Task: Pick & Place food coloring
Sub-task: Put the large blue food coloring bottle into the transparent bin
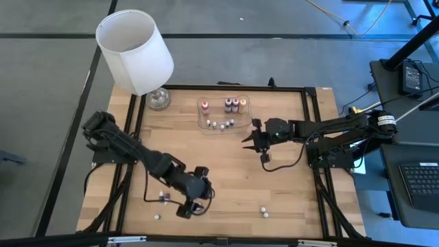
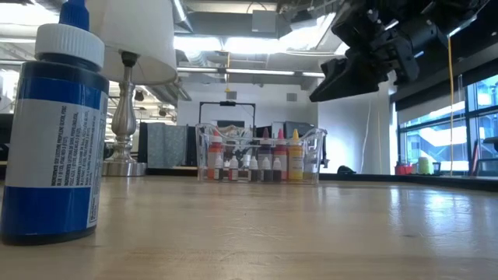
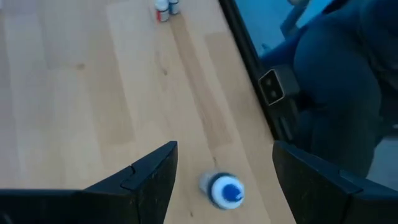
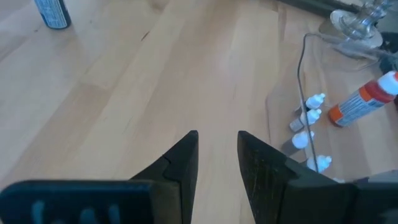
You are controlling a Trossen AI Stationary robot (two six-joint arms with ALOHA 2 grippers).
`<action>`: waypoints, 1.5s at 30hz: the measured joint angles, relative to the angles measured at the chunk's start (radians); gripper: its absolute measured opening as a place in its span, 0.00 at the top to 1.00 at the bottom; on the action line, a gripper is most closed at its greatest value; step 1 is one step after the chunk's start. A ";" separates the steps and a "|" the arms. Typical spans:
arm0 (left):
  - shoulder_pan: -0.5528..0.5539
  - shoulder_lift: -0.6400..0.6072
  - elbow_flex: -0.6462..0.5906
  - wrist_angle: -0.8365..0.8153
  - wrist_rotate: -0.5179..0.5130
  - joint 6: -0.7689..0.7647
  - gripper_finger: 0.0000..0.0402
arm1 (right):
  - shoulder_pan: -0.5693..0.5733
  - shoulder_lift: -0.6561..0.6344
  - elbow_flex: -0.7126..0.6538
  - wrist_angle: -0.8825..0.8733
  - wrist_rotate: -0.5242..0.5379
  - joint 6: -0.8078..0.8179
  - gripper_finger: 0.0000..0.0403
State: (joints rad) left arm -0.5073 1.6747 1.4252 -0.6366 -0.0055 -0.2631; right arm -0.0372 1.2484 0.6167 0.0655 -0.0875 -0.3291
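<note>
Food coloring bottles stand in a clear tray [image 1: 223, 113] at the table's far middle, also in the low view [image 2: 261, 155]. Loose bottles stand upright near the near edge [image 1: 163, 197], [image 1: 157, 217], [image 1: 264, 211]. My left gripper [image 1: 188, 207] is open near the near edge, pointing down; a blue-tipped, white-capped bottle [image 3: 224, 190] stands on the wood between its fingers, untouched. My right gripper [image 1: 254, 142], [image 4: 217, 149] hovers right of the tray above the table, open with a narrow gap, holding nothing. A big blue bottle [image 2: 50, 132] fills the low view's left.
A white-shaded lamp [image 1: 135, 51] with a glass base [image 1: 158, 99] stands at the far left corner. A black frame [image 1: 312, 130] rims the table. The tray's orange bottle [image 4: 360, 102] and small whitish ones [image 4: 309, 118] show beside the right gripper. Bare wood lies mid-table.
</note>
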 joint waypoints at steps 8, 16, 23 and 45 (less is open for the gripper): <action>-0.056 0.129 0.104 -0.075 0.000 -0.027 0.36 | 0.000 0.000 0.000 -0.060 0.000 0.036 0.71; -0.062 0.177 0.107 -0.150 0.001 -0.125 0.36 | 0.000 0.000 0.000 -0.071 -0.002 0.089 0.71; -0.062 0.182 0.085 -0.173 -0.030 -0.137 0.36 | 0.000 0.000 0.000 -0.069 -0.002 0.083 0.71; -0.062 0.218 0.054 -0.178 -0.052 -0.145 0.36 | 0.000 0.000 0.000 -0.095 -0.002 0.066 0.71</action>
State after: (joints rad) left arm -0.5697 1.8928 1.4788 -0.8146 -0.0570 -0.4084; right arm -0.0372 1.2484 0.6167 -0.0295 -0.0895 -0.2630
